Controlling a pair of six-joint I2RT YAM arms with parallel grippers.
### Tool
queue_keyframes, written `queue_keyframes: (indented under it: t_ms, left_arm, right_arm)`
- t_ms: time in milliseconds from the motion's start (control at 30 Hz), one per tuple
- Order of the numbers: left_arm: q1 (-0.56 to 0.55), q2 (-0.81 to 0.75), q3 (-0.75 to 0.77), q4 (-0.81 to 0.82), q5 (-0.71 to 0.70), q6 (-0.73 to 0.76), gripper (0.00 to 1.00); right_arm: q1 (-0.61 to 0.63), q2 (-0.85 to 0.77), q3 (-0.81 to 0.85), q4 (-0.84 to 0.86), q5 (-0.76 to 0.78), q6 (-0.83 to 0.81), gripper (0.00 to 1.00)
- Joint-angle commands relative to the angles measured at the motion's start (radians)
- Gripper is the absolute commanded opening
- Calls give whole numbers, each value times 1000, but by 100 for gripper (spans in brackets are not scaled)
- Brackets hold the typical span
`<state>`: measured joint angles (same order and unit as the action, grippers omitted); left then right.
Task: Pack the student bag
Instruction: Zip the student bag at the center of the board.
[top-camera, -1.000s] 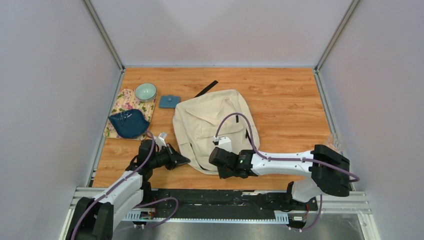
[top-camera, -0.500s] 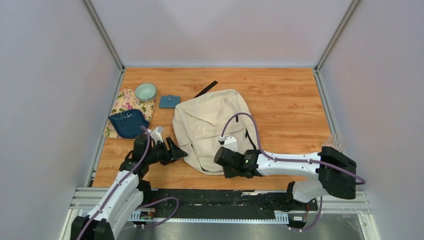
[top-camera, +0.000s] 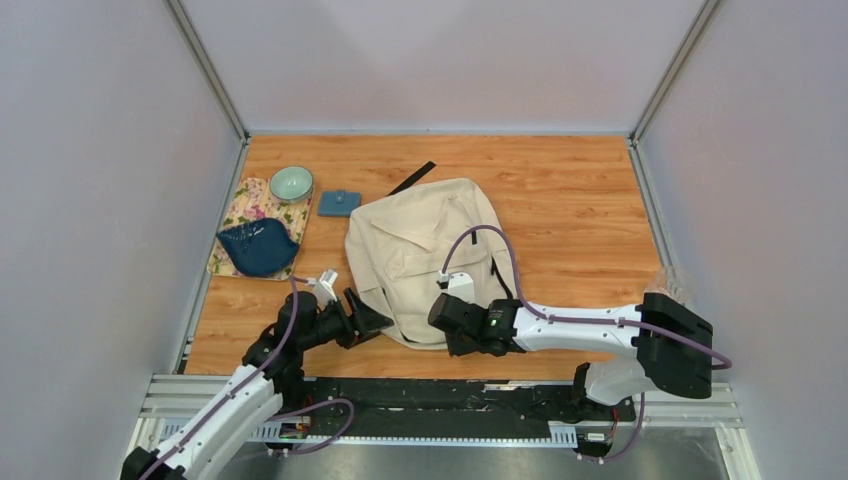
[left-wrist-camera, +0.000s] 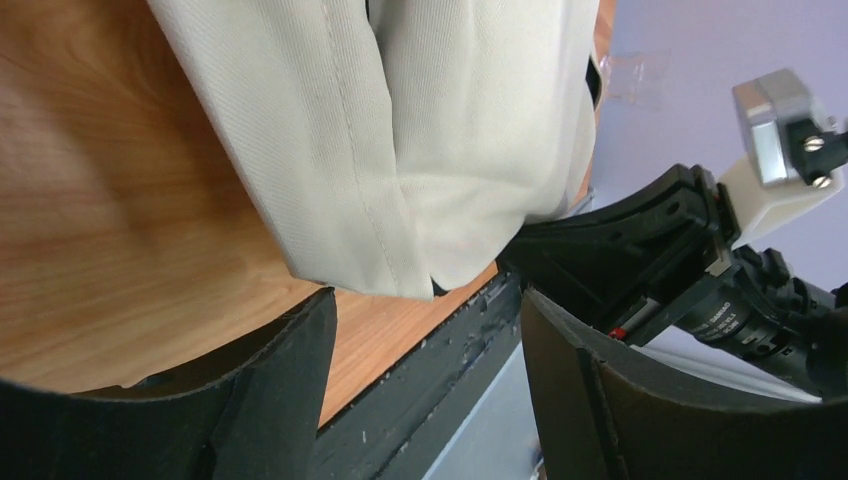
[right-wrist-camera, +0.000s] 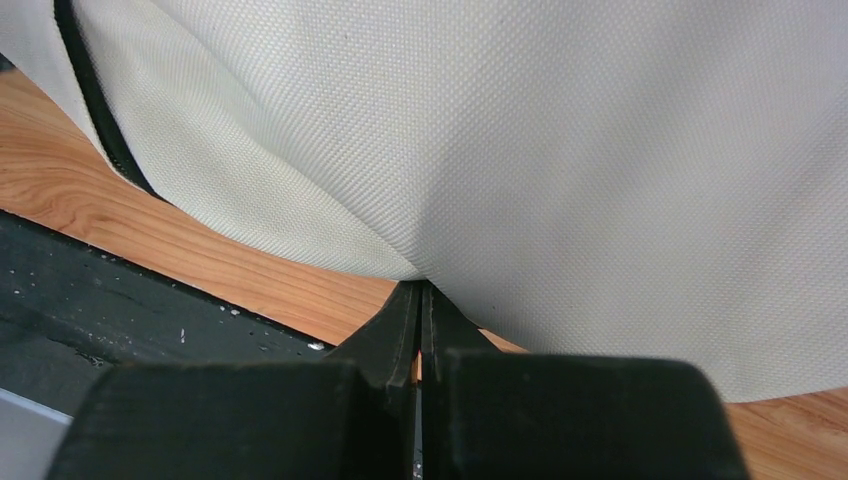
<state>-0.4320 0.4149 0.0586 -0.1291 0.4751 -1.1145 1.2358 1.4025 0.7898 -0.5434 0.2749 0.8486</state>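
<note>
Top external shows both arms stretched low over the desk (top-camera: 570, 200) toward the near edge of the student bag (top-camera: 425, 235), the left forearm angled right and the right forearm reaching left. The left claw (top-camera: 366, 318) is released, jaws spread just beside the bag's near-left corner; only the left wrist view shows that corner lying ahead, between the fingers. The right claw (top-camera: 447, 335) is clenched on the hem, a pucker only the right wrist view reveals. The bag lies flat mid-desk, long axis near-to-far, with a black strap (top-camera: 414, 178) at the far end.
</note>
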Motion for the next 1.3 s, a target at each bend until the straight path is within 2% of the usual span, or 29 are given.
queue_keyframes:
  t_ms: [0,367,533,567,633,667,733,767,800,900,1067,1267]
  left_arm:
    - [-126,93,-74,153,-111,-108,75]
    - [-292,309,-42,307,-243,-159,77]
    - [-323,429,-49,474,-268,-186,76]
    - [-324,468,-39,485,-268,-176,73]
    - [-324,507,-31,522,-263,-165,58]
    - [-324,540,-28,534,-260,-162,37]
    - [-326,564,-28,555,-254,-157,19]
    - [-324,573,-28,553,-254,-151,3]
    - [-324,572,-28,545,-257,-150,0]
    - [-324,529,-26,467,-292,-110,0]
    - [-278,374,-26,240,-349,-29,0]
    - [-84,228,-86,122,-260,42,0]
  right_arm:
    - [-4,-23,12,34,15,-2,0]
    - [-4,-17,23,51,0,3,0]
    - [-2,-20,25,53,-6,-5,0]
    - [-2,-20,25,53,-8,-5,0]
    - [-2,-28,22,49,-9,-9,0]
    - [-4,-30,17,49,-8,-11,0]
    - [-2,-33,17,39,1,-13,0]
    - [-4,-33,17,21,15,-14,0]
    - [-4,-33,20,7,26,-16,0]
    - [-10,-31,25,-47,70,-17,0]
    - [-38,-54,8,-89,99,-16,0]
    - [-64,-100,-27,-107,112,-19,0]
